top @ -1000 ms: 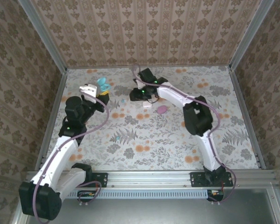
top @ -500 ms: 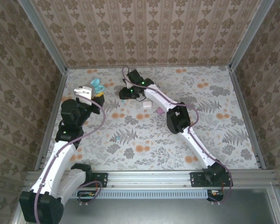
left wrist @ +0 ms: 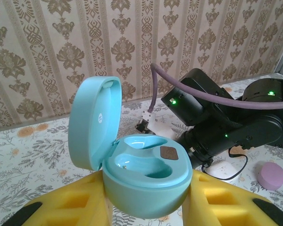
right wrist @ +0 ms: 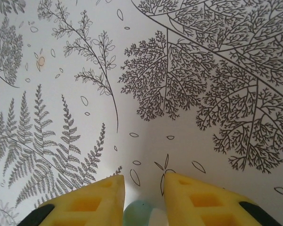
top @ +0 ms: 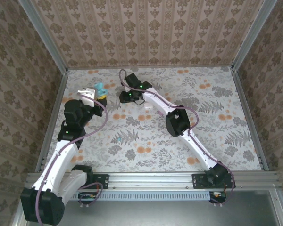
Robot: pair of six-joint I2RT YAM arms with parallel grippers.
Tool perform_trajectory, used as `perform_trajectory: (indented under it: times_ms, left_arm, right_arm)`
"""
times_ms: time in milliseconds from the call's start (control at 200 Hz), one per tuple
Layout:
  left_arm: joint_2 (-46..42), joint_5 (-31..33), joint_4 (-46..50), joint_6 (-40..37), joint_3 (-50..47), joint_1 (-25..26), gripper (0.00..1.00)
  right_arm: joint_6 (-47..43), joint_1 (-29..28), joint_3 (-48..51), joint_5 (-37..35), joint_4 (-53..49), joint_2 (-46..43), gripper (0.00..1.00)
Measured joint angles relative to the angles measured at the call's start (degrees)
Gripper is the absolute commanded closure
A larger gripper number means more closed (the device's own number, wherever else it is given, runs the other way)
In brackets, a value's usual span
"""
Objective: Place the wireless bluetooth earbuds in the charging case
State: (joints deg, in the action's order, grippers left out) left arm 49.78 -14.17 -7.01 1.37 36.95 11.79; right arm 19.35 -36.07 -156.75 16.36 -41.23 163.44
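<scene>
Mid-table (top: 226, 141), toward the left edge: small teal speck (top: 118, 140), possibly a loose bud, too small to say.

Further back, around the middle: white case (left wrist: 224, 168) and pink case (left wrist: 271, 174), both shut, lying beside the right arm.

Beyond them: right gripper (right wrist: 142, 197) low over the floral surface. Yellow fingers (right wrist: 85, 202) narrowed either side of a teal earbud (right wrist: 137, 214). Cannot tell whether the pinch is firm.

Near the far-left corner: left gripper (left wrist: 146, 209) clamped on the teal charging case (left wrist: 144, 176). Lid (left wrist: 92, 122) is hinged up, and no bud is seated that I can see.

To do it well:
- Confirm the hold before lifting.
- Carry the bud over the open well.
- Match its orientation and lower gently.
- The left arm should hold the case level.
</scene>
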Motion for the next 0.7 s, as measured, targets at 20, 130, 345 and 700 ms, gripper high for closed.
perform_trajectory:
  times_ms: [20, 130, 345, 700]
  left_arm:
    - [0.02, -0.04, 0.02, 0.00, 0.00, 0.00, 0.63]
    - [0.04, -0.15, 0.02, 0.17, 0.00, 0.00, 0.63]
    - [-0.02, -0.39, 0.04, 0.57, 0.00, 0.00, 0.62]
    - [-1.05, -0.35, 0.46, 0.61, 0.00, -0.26, 0.62]
  right_arm:
    - [-0.24, -0.02, 0.15, -0.04, -0.15, -0.17, 0.70]
    - [-2.75, -0.46, 3.15, -0.04, -1.05, -2.08, 0.71]
    - [-7.15, -1.92, 4.04, -2.14, -2.95, -2.99, 0.72]
    - [-9.57, -3.96, 10.32, -5.49, -8.63, -7.78, 0.77]
